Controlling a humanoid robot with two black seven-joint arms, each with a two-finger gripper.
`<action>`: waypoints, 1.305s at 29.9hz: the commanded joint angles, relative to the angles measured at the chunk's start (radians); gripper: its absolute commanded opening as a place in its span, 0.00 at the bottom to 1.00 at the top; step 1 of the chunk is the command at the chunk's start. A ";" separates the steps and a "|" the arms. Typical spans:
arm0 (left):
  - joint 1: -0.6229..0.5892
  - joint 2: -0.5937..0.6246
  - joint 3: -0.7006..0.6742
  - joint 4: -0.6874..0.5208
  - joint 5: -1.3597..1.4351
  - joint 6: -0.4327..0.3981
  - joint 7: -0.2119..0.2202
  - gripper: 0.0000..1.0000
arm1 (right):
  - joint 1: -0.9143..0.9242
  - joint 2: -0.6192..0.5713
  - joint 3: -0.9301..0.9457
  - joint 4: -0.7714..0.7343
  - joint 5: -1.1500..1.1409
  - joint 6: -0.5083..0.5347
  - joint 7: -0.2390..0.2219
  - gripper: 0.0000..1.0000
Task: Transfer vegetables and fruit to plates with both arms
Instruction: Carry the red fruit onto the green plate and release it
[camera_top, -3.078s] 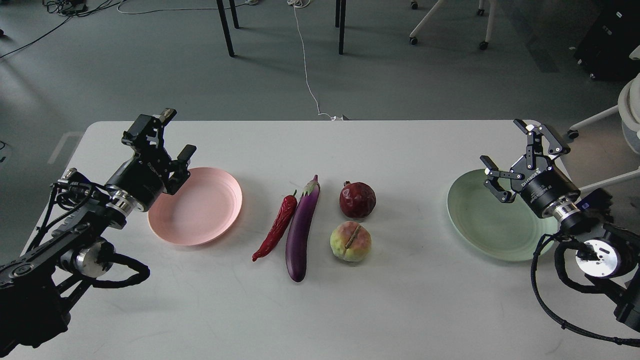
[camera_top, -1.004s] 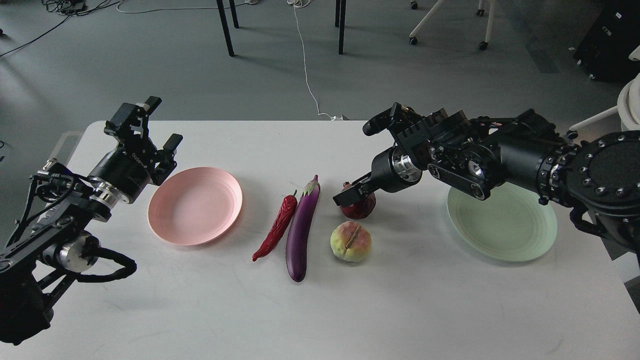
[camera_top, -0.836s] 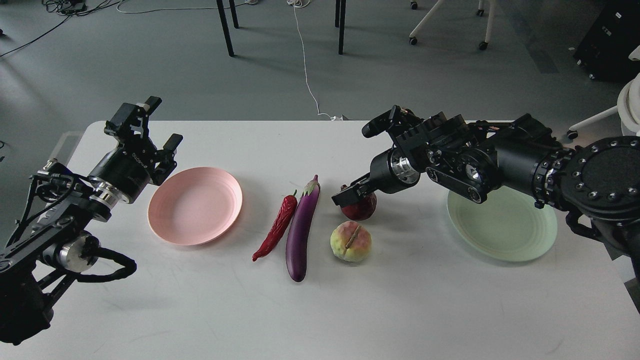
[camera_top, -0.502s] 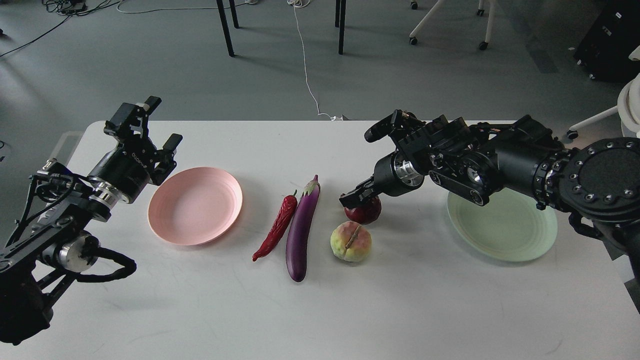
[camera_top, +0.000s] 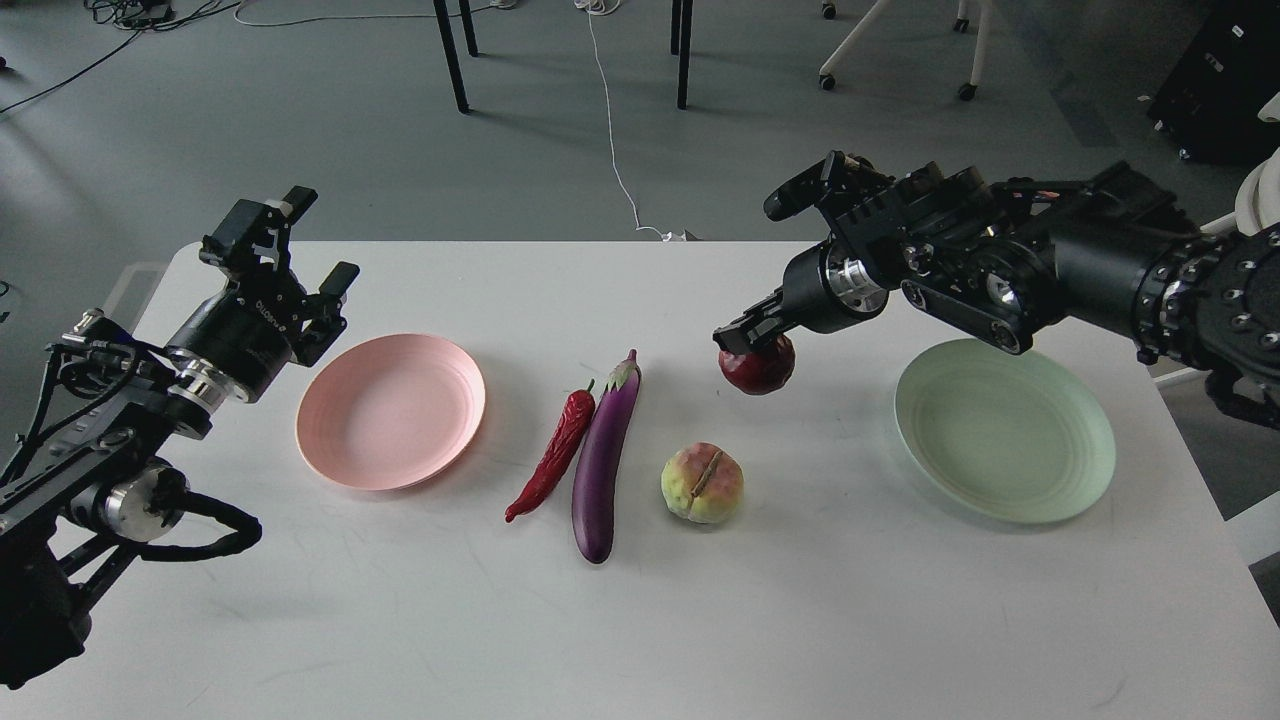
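right end effector (camera_top: 752, 333) gripping pomegranate (camera_top: 758, 368), airborne

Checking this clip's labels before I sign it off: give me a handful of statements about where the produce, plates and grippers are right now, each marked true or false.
1. The right gripper holds the round dark-red pomegranate above the white table. True.
2. The pale mint green plate already has fruit on it. False: it is bare.
3. The long glossy purple eggplant lies beside the thin red chili pepper. True.
4. The left gripper grips the chili pepper. False: it is open and holds nothing, by the pale pink plate.
5. The yellow-pink peach-like fruit sits on the pink plate. False: it rests on the table.
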 joint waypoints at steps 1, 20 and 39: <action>0.000 0.002 0.002 -0.003 0.000 0.000 0.000 0.98 | 0.027 -0.146 0.001 0.096 -0.005 -0.013 0.000 0.40; 0.000 -0.035 0.009 -0.010 0.009 -0.002 0.002 0.98 | -0.174 -0.492 0.004 0.132 -0.086 -0.149 0.000 0.43; -0.002 -0.031 0.008 -0.010 0.009 -0.006 0.002 0.98 | -0.131 -0.406 0.079 0.153 -0.069 -0.207 0.000 0.93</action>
